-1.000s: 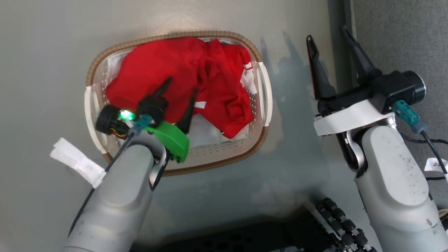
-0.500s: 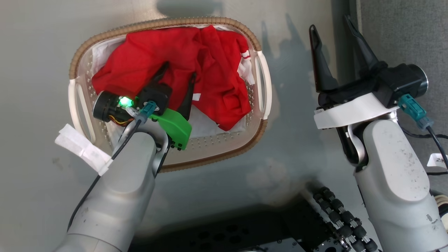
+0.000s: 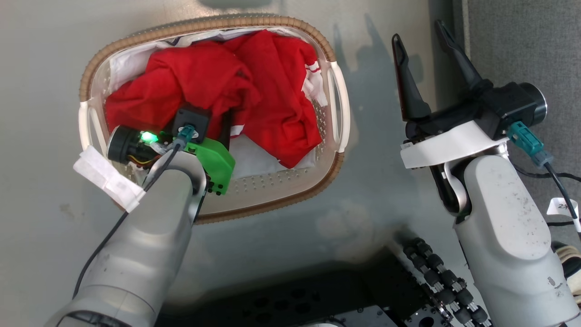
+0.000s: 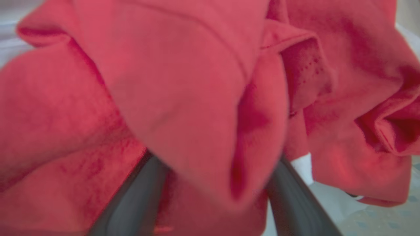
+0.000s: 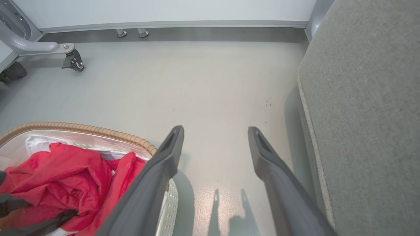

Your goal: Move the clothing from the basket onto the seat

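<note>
**Head view.** One basket (image 3: 204, 25) stands on the floor (image 3: 45, 68). It is oval, with its long axis across the picture from left to right and its right end a little higher. Its two white handles are at the short ends. The clothing (image 3: 272, 91) lies bunched inside it, a red heap spread along the same axis on a white sheet (image 3: 258, 156). How many garments make up the heap cannot be told. The left gripper (image 3: 211, 125) is down in the heap, pointing up the picture, with cloth over its fingertips. The right gripper (image 3: 420, 41) hangs over bare floor between the basket and the seat (image 3: 522, 41). Its two fingers are spread wide with nothing between them.

**Left wrist view.** This close view gives what the head view hides. The two fingers (image 4: 137, 200) stand apart, and a fold of the clothing (image 4: 183, 98) hangs down between them, unpinched. A strip of white trim (image 4: 303, 165) shows beside the right-hand finger. It is blurred.

**Right wrist view.** The right gripper (image 5: 215, 134) has its fingers wide apart over the floor (image 5: 197, 82), touching nothing. This view adds the seat's (image 5: 367, 98) long edge with its seam, running up the right side. It also adds one caster (image 5: 74, 60) on a grey frame at the upper left. The basket's (image 5: 82, 127) rim and the clothing (image 5: 65, 170) sit at the lower left, well apart from the seat.
</note>
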You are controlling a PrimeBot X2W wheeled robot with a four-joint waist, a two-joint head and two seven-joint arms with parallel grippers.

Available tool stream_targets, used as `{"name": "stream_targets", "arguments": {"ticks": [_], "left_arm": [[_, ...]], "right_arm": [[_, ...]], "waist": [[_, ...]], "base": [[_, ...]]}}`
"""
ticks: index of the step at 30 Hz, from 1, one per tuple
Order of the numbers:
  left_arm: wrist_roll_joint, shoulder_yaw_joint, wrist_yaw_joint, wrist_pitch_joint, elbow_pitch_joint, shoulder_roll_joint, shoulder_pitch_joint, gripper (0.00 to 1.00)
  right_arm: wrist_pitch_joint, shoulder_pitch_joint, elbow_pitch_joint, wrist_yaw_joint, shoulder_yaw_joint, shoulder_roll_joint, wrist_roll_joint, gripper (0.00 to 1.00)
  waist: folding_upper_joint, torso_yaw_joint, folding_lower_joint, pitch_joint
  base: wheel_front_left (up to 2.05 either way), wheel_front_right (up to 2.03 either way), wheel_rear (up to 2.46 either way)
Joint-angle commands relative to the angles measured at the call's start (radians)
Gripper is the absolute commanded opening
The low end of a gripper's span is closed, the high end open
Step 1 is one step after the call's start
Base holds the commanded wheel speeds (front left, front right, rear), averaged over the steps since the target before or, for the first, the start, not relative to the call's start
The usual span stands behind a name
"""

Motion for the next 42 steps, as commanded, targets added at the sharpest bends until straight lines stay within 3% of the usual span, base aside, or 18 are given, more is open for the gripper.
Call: {"name": "stream_targets", "arguments": {"ticks": [1, 3, 4, 12, 21, 25, 32, 42], "left_arm": [[-0.007, -0.004, -0.005, 0.001, 0.02, 0.006, -0.027, 0.97], [-0.017, -0.017, -0.013, 0.001, 0.043, 0.006, -0.034, 0.38], [-0.021, -0.022, -0.015, 0.001, 0.047, 0.006, -0.039, 0.0], [-0.05, -0.041, -0.019, 0.001, 0.037, 0.006, 0.0, 0.0], [-0.059, -0.049, -0.029, 0.001, -0.067, 0.005, 0.103, 0.0], [-0.039, -0.046, -0.01, 0.001, -0.122, 0.005, 0.156, 0.0], [-0.006, 0.019, -0.003, 0.001, -0.27, 0.005, 0.28, 0.0], [0.037, 0.094, -0.037, 0.0, -0.441, 0.005, 0.417, 0.0]], "right_arm": [[-0.002, -0.003, 0.004, 0.0, -0.002, -0.002, -0.006, 1.0], [-0.002, -0.001, 0.007, 0.0, -0.002, -0.002, -0.009, 1.0], [-0.002, -0.002, 0.009, 0.0, -0.002, -0.002, -0.009, 1.0], [-0.002, 0.008, 0.023, 0.0, 0.002, -0.001, -0.004, 1.0], [-0.002, 0.053, 0.049, 0.0, 0.008, -0.018, 0.0, 1.0], [-0.002, 0.082, 0.059, 0.0, 0.005, -0.021, 0.007, 1.0], [-0.002, 0.175, 0.084, 0.0, -0.022, -0.025, 0.015, 1.0], [-0.002, 0.297, 0.115, 0.0, -0.038, -0.01, 0.028, 1.0]], "waist": [[0.0, 0.003, 0.0, -0.004], [0.0, 0.005, 0.0, -0.012], [0.0, 0.007, 0.0, -0.016], [0.0, 0.018, 0.0, -0.082], [0.0, 0.062, 0.0, -0.24], [0.0, 0.089, 0.0, -0.315], [0.0, 0.146, 0.0, -0.49], [0.0, 0.186, 0.0, -0.672]], "base": [[0.0, 0.0, 0.0], [0.0, 0.0, 0.0], [0.0, 0.0, 0.0], [0.0, 0.0, 0.0], [0.0, 0.0, 0.0], [0.0, 0.0, 0.0], [0.0, 0.0, 0.0], [0.0, 0.0, 0.0]]}}
